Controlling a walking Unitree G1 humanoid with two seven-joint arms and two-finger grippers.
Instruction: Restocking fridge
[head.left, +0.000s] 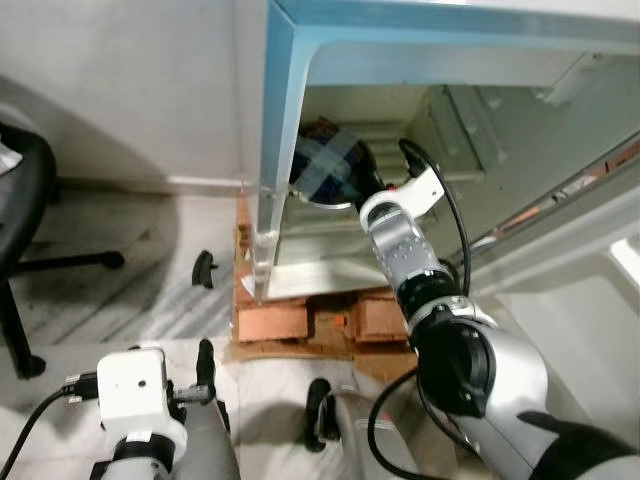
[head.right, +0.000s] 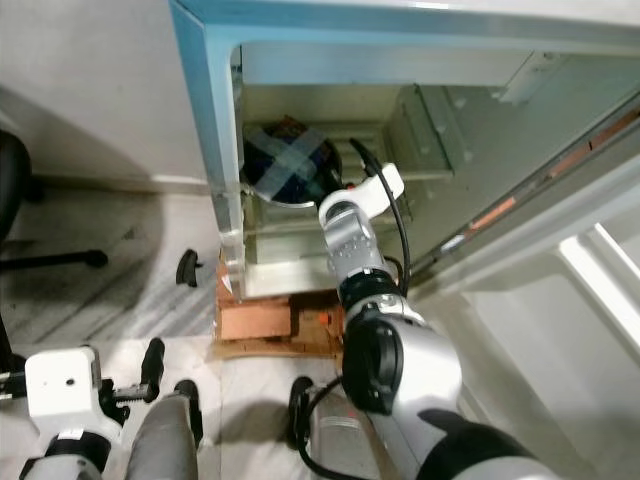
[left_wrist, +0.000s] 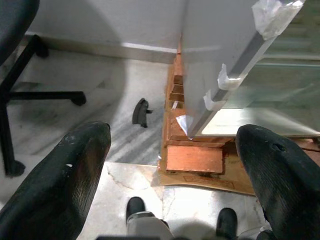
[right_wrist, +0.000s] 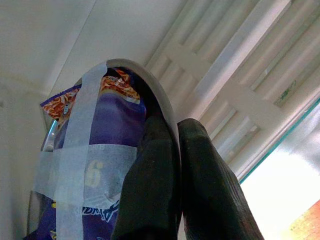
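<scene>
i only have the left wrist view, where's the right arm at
Observer: The right gripper is reaching into the open fridge.
Operator: holding anything
Observer: Its fingers are pinched on the rim of a bowl taped over a purple packet.
Operator: is the bowl down on a shelf
Observer: I cannot tell; it sits at the fridge's left wall, above a glass shelf.
Operator: and my left gripper
Observer: The left gripper hangs open, high above the floor, outside the fridge.
</scene>
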